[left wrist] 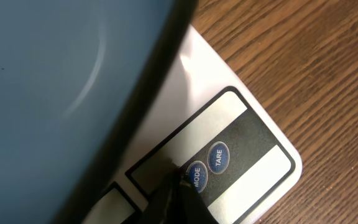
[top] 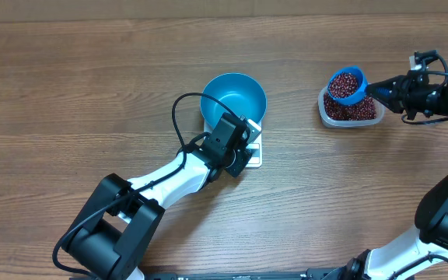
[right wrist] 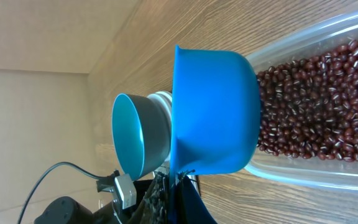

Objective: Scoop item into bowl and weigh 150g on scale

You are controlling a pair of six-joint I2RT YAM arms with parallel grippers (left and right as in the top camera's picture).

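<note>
The blue bowl [top: 233, 97] stands empty on the white scale [top: 257, 161], whose button panel faces my left arm. My left gripper [top: 243, 152] is shut, and its joined tips [left wrist: 179, 186] rest on the scale [left wrist: 253, 143] panel right beside the MODE button [left wrist: 196, 176]. The bowl [left wrist: 55, 81] wall fills the left of that view. My right gripper [top: 379, 88] is shut on the handle of a small blue scoop [top: 347, 85] full of beans, held just above the clear tub [top: 351, 109]. In the right wrist view the scoop [right wrist: 213, 118] hangs over the beans [right wrist: 316, 106], gripper [right wrist: 178, 180] below it.
The TARE button [left wrist: 218, 157] sits next to MODE. A black cable [top: 179, 117] loops from the left arm past the bowl. The tub [right wrist: 328, 180] lies at the table's right side, well apart from the bowl [right wrist: 132, 140]. Bare wood lies between them.
</note>
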